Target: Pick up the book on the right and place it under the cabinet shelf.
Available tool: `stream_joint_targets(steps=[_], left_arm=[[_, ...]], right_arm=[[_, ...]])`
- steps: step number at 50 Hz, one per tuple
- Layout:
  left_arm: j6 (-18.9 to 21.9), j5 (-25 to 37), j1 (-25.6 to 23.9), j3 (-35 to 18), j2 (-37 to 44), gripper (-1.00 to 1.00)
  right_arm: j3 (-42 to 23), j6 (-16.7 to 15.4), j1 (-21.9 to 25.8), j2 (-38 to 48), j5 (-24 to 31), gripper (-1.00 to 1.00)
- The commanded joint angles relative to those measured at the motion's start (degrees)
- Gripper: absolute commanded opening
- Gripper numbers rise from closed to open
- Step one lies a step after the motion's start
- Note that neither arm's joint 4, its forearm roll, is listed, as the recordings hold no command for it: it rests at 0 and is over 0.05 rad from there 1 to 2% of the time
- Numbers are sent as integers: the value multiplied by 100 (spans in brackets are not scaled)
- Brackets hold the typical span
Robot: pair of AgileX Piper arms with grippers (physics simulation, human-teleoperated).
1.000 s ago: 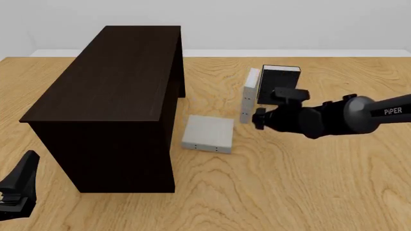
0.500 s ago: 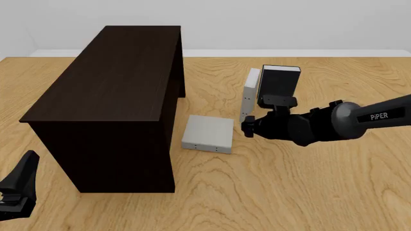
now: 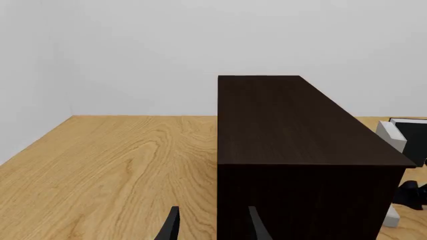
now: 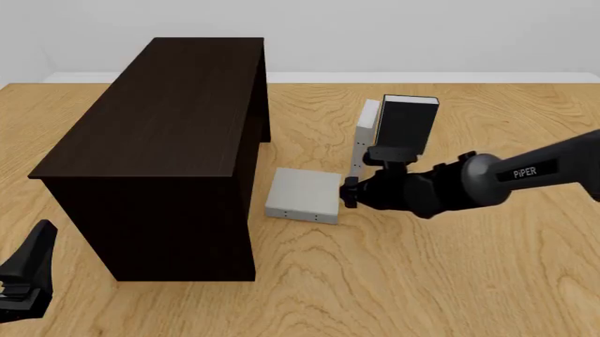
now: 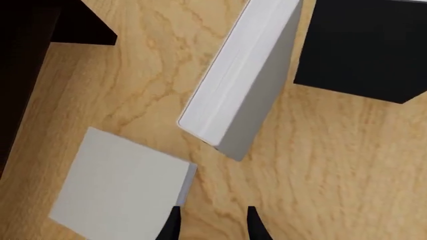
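Thick light grey book (image 4: 303, 191) lying flat at centre frame, tiny dark dots along its near edge, right end effector (image 4: 349, 192) narrowly parted, empty, at its right edge

My right arm (image 4: 487, 179) stretches in from the right edge of the front view, forearm angled down toward the table's middle, its wrist bent so my right gripper (image 4: 349, 192) points leftward and low. In the right wrist view, its two fingertips (image 5: 171, 226) stand slightly apart, nothing between them. My left gripper (image 4: 24, 281) sits low at the near left corner, fingers (image 3: 169, 227) parted.
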Motion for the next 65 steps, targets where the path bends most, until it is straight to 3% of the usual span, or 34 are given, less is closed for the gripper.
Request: stream_joint_targets(steps=[1,27,65], left_arm=[[-2,61,-8,2,-48,100],[-5,62,-5,2,-53,100],[-2,62,-5,2,-52,100]], right_arm=[[-200,235,176,214,-100,100],[-352,291,574,164,40,100],[-1202,274,1175,486,432,100]])
